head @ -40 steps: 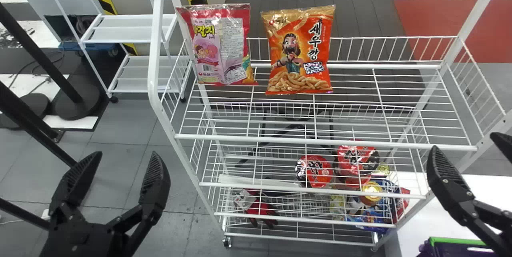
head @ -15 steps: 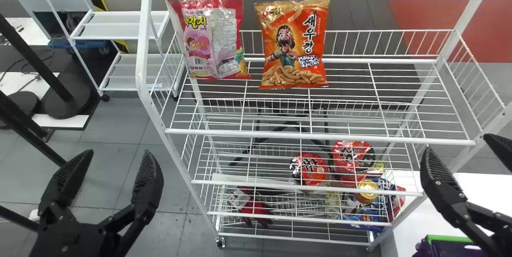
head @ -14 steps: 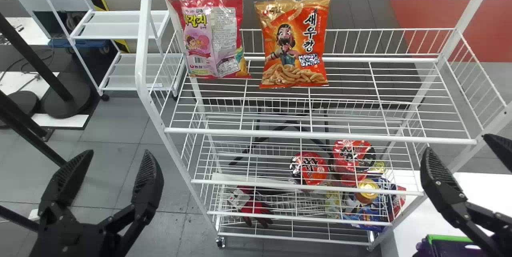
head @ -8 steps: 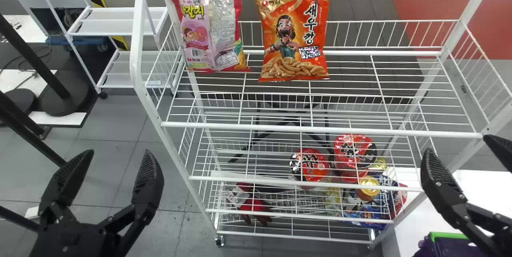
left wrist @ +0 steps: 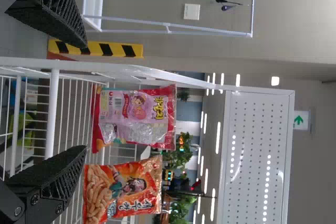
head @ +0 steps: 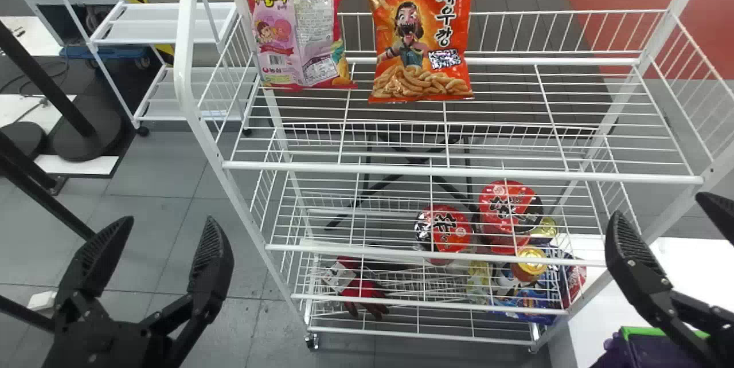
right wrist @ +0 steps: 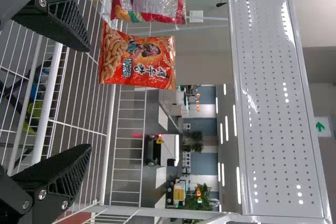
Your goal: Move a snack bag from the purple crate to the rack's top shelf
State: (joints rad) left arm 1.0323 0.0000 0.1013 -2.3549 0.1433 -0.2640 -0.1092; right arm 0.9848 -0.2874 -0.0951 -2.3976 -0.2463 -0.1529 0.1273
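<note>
On the rack's top shelf (head: 459, 171), two snack bags stand upright side by side toward the left: a pink-red bag (head: 295, 24) and an orange bag (head: 421, 35). My left gripper (head: 155, 242) is open in front of the rack's left side, holding nothing. My right gripper (head: 671, 230) stands open by the rack's right front post, also with nothing in it. Part of the purple crate (head: 654, 351) shows below it at the bottom right. The left wrist view has my left gripper (left wrist: 84, 95) open before the bags; my right gripper (right wrist: 90, 98) is open in the right wrist view.
Lower rack shelves hold red cup noodles (head: 444, 230), other packages (head: 527, 299) and red gloves (head: 364, 293). The crate rests on a white table (head: 608, 299) at the right. Black stanchions (head: 46, 93) and a small white rack (head: 166, 30) stand at the left.
The rack and its bags first shifted left in the head view, then upward and slightly larger. Both grippers remain open and nearly unmoved there; the purple crate shows slightly farther right.
</note>
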